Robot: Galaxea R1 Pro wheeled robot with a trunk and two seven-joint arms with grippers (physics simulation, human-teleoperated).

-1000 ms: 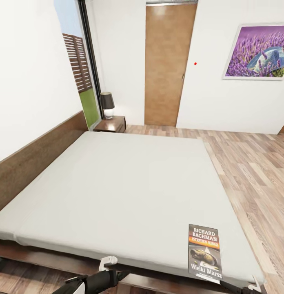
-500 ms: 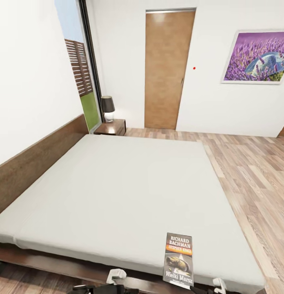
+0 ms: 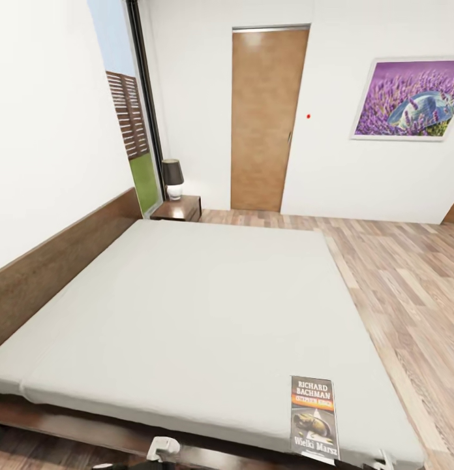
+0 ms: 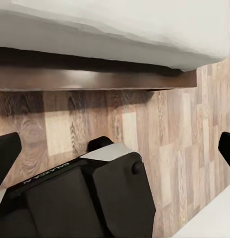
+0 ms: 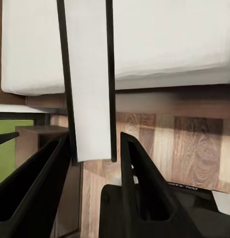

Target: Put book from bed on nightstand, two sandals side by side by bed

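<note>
The book (image 3: 314, 418) is held in my right gripper above the bed's pale mattress (image 3: 201, 300), close to its near right corner, cover up. A dark nightstand (image 3: 179, 208) stands at the far left corner of the bed, by the headboard (image 3: 51, 267). My left gripper (image 4: 117, 144) is open over the wood floor beside the bed's dark frame (image 4: 95, 79). My right gripper (image 5: 95, 144) holds the book between its black fingers (image 5: 140, 183), and faces the mattress edge. The sandals are out of view.
A lamp (image 3: 173, 177) stands on the nightstand. Behind it are a tall glass pane (image 3: 126, 111), a tan door (image 3: 266, 117) and a lavender picture (image 3: 409, 98). Wood floor (image 3: 403, 281) runs along the bed's right side. A white part of my left arm (image 3: 163, 448) shows below the bed frame.
The head camera has moved: door and picture sit lower in the frame and the book's place in it has shifted. My left forearm has dropped out at the bottom. The book is held up by my right gripper.
</note>
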